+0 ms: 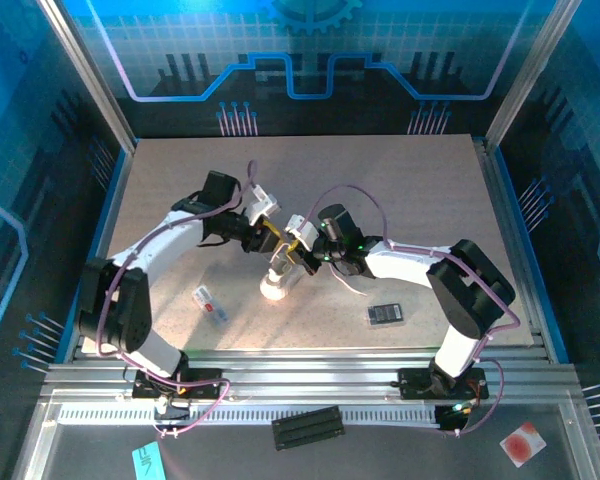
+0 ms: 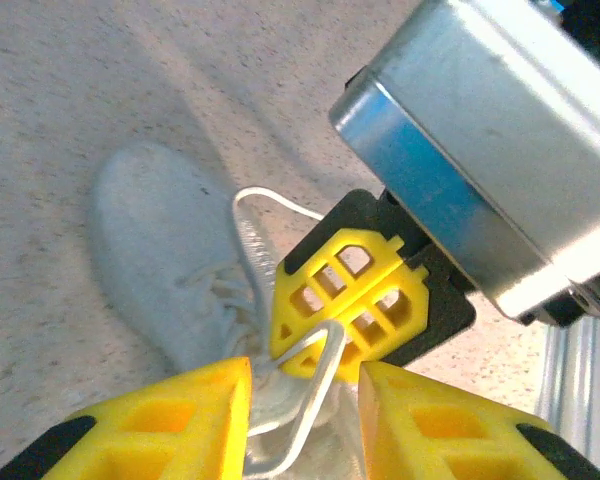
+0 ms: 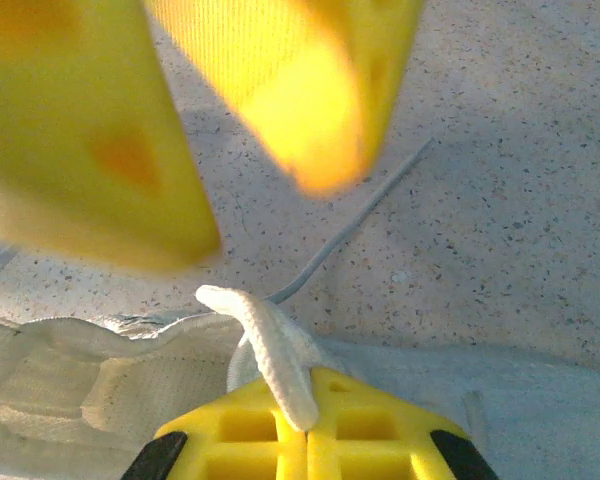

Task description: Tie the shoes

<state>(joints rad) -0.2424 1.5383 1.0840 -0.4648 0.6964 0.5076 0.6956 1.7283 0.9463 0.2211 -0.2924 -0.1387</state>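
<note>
We're looking into a robotics lab cell, an enclosed test rig. Two white robot arms, the left arm (image 1: pixel 155 245) and the right arm (image 1: pixel 405 262), stand bolted to a ribbed aluminium rail (image 1: pixel 310 385) at the near edge of a speckled beige tabletop (image 1: pixel 410 185). Purple cables (image 1: pixel 356 188) loop along both arms. Slanted aluminium posts (image 1: pixel 85 75) frame the cell and blue-lit panels close it in. The back panel (image 1: pixel 310 60) carries a circuit-trace graphic with a gear at the top. Up close, yellow lattice-plastic fingers on the left tool (image 2: pixel 305 400) and the right tool (image 3: pixel 308 435) are plain rig hardware.
</note>
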